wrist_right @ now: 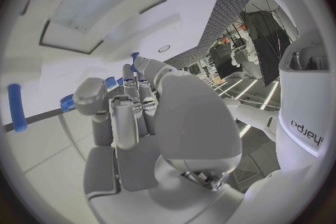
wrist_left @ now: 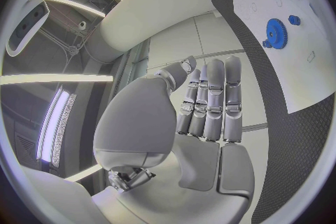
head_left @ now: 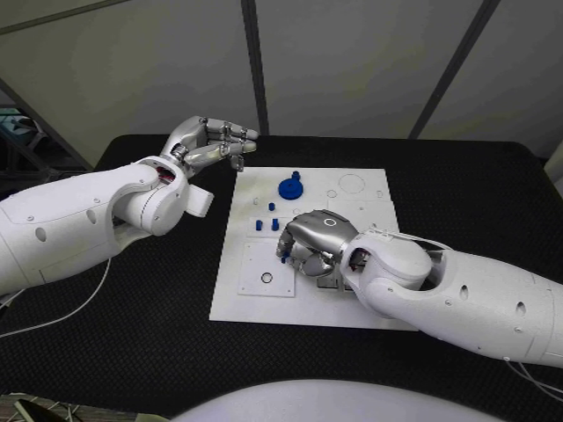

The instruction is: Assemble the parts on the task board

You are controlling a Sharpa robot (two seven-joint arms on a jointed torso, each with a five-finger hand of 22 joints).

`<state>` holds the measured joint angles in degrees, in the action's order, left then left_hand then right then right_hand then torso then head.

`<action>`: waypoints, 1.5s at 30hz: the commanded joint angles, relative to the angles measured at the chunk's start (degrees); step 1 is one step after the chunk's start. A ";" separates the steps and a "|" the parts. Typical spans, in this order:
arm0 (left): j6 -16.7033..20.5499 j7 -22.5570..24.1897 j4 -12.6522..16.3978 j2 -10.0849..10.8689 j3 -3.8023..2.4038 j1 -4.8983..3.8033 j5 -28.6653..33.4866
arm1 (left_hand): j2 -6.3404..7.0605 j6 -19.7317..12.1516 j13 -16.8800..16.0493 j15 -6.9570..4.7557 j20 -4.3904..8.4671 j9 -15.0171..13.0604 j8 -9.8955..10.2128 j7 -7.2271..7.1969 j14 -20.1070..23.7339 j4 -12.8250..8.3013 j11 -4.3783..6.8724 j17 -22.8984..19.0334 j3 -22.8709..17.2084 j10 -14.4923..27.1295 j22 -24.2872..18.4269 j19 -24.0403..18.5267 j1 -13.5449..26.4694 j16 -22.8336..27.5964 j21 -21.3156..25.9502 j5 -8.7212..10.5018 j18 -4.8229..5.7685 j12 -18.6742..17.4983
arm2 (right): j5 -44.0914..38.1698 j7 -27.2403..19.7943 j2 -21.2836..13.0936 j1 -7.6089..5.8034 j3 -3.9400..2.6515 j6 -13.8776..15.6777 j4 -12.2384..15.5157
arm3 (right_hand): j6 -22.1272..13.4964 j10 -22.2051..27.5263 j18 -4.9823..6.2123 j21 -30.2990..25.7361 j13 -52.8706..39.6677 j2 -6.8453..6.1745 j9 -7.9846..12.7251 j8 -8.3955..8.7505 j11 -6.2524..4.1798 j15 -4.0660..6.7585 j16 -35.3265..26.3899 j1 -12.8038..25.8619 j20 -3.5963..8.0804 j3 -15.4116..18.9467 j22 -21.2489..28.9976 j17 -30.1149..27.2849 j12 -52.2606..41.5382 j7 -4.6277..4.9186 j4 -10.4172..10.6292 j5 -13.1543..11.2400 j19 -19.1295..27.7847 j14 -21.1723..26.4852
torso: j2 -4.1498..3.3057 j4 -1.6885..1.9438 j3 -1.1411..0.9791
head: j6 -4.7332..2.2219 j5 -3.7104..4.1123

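Note:
The white task board (head_left: 358,207) lies in the middle of the black table. A blue gear (head_left: 290,187) sits near its far edge, also seen in the left wrist view as the gear (wrist_left: 276,32). Small blue pegs (head_left: 266,224) stand in the board's middle. My right hand (head_left: 318,242) hovers over the board with its fingers curled down, and a blue peg (head_left: 286,251) shows at their tips. In the right wrist view a blue tip (wrist_right: 134,56) pokes out past the fingers (wrist_right: 140,95). My left hand (head_left: 212,141) hovers off the board's far left corner, holding nothing, fingers (wrist_left: 213,101) partly curled.
A square inset plate with a round hole (head_left: 266,268) lies in the board's near left part. Another blue peg (wrist_right: 15,106) lies on the board beside the right hand. Round recesses (head_left: 352,185) mark the far right of the board. Black table (head_left: 485,193) surrounds it.

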<state>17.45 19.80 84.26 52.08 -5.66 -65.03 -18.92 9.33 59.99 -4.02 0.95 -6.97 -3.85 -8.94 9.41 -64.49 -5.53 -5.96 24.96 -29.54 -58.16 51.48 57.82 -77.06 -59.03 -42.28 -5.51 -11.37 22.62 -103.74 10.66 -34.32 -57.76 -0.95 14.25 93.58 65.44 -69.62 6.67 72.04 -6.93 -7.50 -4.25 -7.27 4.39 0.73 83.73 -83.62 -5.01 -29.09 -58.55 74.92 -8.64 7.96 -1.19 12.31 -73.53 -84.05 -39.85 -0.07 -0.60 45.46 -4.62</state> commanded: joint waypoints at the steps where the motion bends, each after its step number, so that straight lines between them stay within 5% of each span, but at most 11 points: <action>1: -0.35 0.10 -0.01 -0.06 -0.05 -0.07 0.13 | -0.47 -0.36 0.01 0.54 -0.23 0.08 0.35 0.31 0.02 -0.08 -0.12 -0.09 0.43 0.50 -0.07 -0.03 0.07 0.22 0.21 0.25 0.93 0.40 | -0.68 -0.21 0.18 -0.05 0.02 -1.43 -0.31 | 0.08 -0.67 -0.32 0.19 -0.10 0.47 0.09 0.35 -0.36 -0.10 0.33 0.25 -0.19 -0.04 0.09 5.27 -0.07 0.26 -0.35 0.13 0.24 -3.99 | -0.01 -0.03 -0.02 | 0.00 0.07; 8: -0.32 -0.11 -0.06 -0.09 -0.05 -0.07 0.13 | -0.51 -0.37 0.01 0.54 -0.24 0.08 0.35 0.31 0.01 -0.09 -0.12 -0.11 0.41 0.52 -0.07 -0.03 0.05 0.22 0.22 0.24 0.93 0.42 | -0.70 -0.41 0.68 -0.04 0.12 -1.90 -0.93 | -0.04 -0.51 -0.24 0.00 -0.07 0.34 0.12 0.52 -0.31 -0.16 0.29 0.63 -0.26 0.10 0.42 5.20 0.14 0.29 -0.39 0.01 0.51 -3.97 | 0.01 -0.03 0.01 | 0.00 0.08; 12: -0.34 -0.09 -0.08 -0.12 -0.05 -0.08 0.13 | -0.51 -0.37 0.01 0.54 -0.24 0.08 0.35 0.31 0.01 -0.09 -0.12 -0.11 0.41 0.52 -0.07 -0.03 0.05 0.22 0.22 0.24 0.93 0.42 | -0.64 -0.73 0.70 -0.04 0.89 -2.13 -0.95 | -0.65 0.26 -0.20 -0.18 0.10 -0.21 0.25 1.04 -0.11 -0.39 0.26 1.92 -0.46 0.74 0.70 5.12 0.81 0.44 -0.09 -0.37 0.81 -3.94 | 0.03 -0.07 0.02 | -0.02 0.19; 17: -0.34 -0.10 -0.09 -0.12 -0.05 -0.08 0.13 | -0.51 -0.37 0.01 0.54 -0.24 0.08 0.35 0.31 0.01 -0.09 -0.12 -0.11 0.41 0.52 -0.07 -0.03 0.05 0.22 0.22 0.24 0.93 0.42 | -0.32 -1.19 0.60 -0.04 1.31 -1.35 -1.15 | -3.96 4.38 0.02 -1.26 1.32 -1.83 0.61 3.16 1.25 -1.52 -0.06 4.60 -1.34 2.24 2.29 4.53 3.19 1.58 0.96 -1.47 1.78 -3.77 | 0.06 -0.08 0.02 | -0.13 0.21; 29: -0.28 -0.37 -0.19 -0.05 -0.05 -0.08 0.13 | -0.58 -0.41 0.01 0.55 -0.25 0.07 0.35 0.33 -0.01 -0.09 -0.14 -0.14 0.40 0.59 -0.07 -0.02 0.04 0.22 0.23 0.22 0.93 0.46 | -0.37 -1.43 -0.33 -0.02 1.48 2.64 -0.46 | -6.59 8.96 0.43 -2.61 2.74 -2.74 0.47 3.59 2.50 -2.56 -0.56 5.08 -2.51 3.67 4.23 3.60 4.02 2.45 0.96 -1.70 2.70 -3.48 | 0.02 -0.03 -0.05 | -0.45 0.23; 39: -0.55 -0.52 -0.42 -0.09 -0.05 -0.08 0.13 | -0.65 -0.46 0.00 0.57 -0.27 0.07 0.36 0.35 -0.03 -0.07 -0.16 -0.17 0.40 0.65 -0.08 0.00 0.05 0.23 0.25 0.21 0.93 0.51 | -0.92 -0.92 -4.62 -0.02 1.37 7.74 3.76 | -7.42 10.40 0.65 -3.34 3.03 -2.55 0.47 3.62 2.76 -2.79 -0.83 4.69 -2.77 4.27 5.35 3.10 3.53 2.66 0.81 -1.28 3.20 -3.32 | 0.09 -0.20 -0.09 | -0.80 0.44; 41: -0.65 -0.60 -0.44 -0.09 -0.05 -0.08 0.13 | -0.65 -0.46 0.00 0.57 -0.27 0.07 0.36 0.35 -0.03 -0.07 -0.16 -0.17 0.40 0.65 -0.08 0.00 0.05 0.23 0.25 0.21 0.93 0.51 | -0.73 -0.60 -5.93 -0.04 0.75 8.05 4.78 | -7.32 10.29 0.66 -3.36 3.00 -2.46 0.44 3.54 2.72 -2.78 -0.86 4.70 -2.78 4.31 5.37 3.05 3.31 2.63 0.87 -1.24 3.19 -3.30 | 0.07 -0.16 -0.04 | -0.90 0.65; 45: -0.85 -0.68 -0.48 -0.11 -0.04 -0.07 0.13 | -0.65 -0.46 0.00 0.57 -0.27 0.07 0.36 0.35 -0.03 -0.07 -0.16 -0.17 0.40 0.65 -0.08 0.00 0.05 0.23 0.25 0.21 0.93 0.51 | 0.71 0.08 -8.32 -0.07 -2.16 7.93 6.11 | -7.22 10.20 0.67 -3.39 2.99 -2.42 0.40 3.48 2.68 -2.76 -0.90 4.75 -2.78 4.39 5.42 2.97 3.09 2.55 0.93 -1.24 3.19 -3.28 | 0.03 -0.21 -0.03 | -1.19 1.04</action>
<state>17.33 19.10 83.76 52.03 -5.66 -65.03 -18.90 9.33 59.78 -4.02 1.16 -6.97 -3.85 -8.93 9.62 -64.69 -5.69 -6.16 24.84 -29.38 -57.96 51.49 57.82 -77.06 -59.03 -42.28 -5.50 -11.38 22.85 -103.90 9.92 -42.46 -57.66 -3.18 20.01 99.30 58.41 -59.56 6.67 68.89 -3.92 -10.01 -3.79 -3.61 7.27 -1.75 83.19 -78.63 -7.89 -25.17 -53.18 74.90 -5.34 10.55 -0.26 10.80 -70.65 -84.04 -39.79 -0.21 -0.66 44.36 -3.75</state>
